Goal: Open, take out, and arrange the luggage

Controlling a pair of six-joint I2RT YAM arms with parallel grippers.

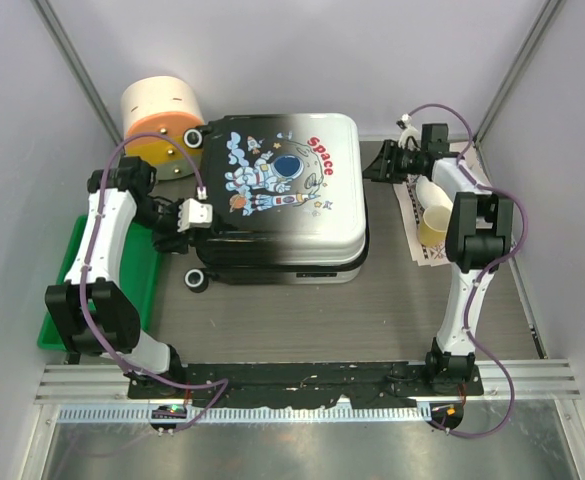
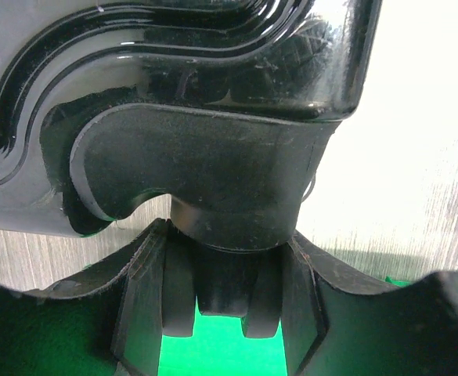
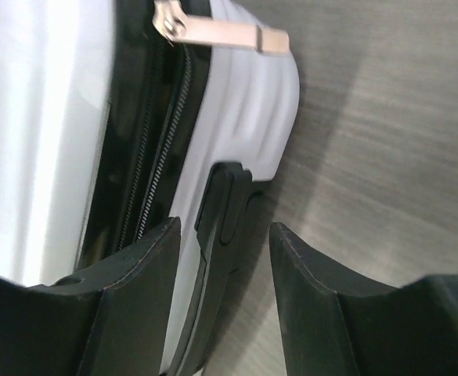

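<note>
The luggage (image 1: 282, 225) lies flat in the middle of the table with its astronaut print up and its lid down. My left gripper (image 1: 194, 213) is at its left side. In the left wrist view the fingers (image 2: 138, 274) press on either side of a black wheel (image 2: 221, 290) under the glossy shell (image 2: 174, 47). My right gripper (image 1: 372, 168) is at the case's far right corner and is open. In the right wrist view a black carry handle (image 3: 225, 204) on the white shell (image 3: 244, 102) stands between its spread fingers (image 3: 225, 235). The zip pull (image 3: 213, 31) lies further ahead.
A green tray (image 1: 57, 290) lies under the left arm. A cream-and-orange cylinder (image 1: 157, 115) stands at the back left, beside the case. Behind the right arm, a yellow cup (image 1: 434, 222) and a white bottle rest on a sheet of paper. Frame posts stand at both back corners.
</note>
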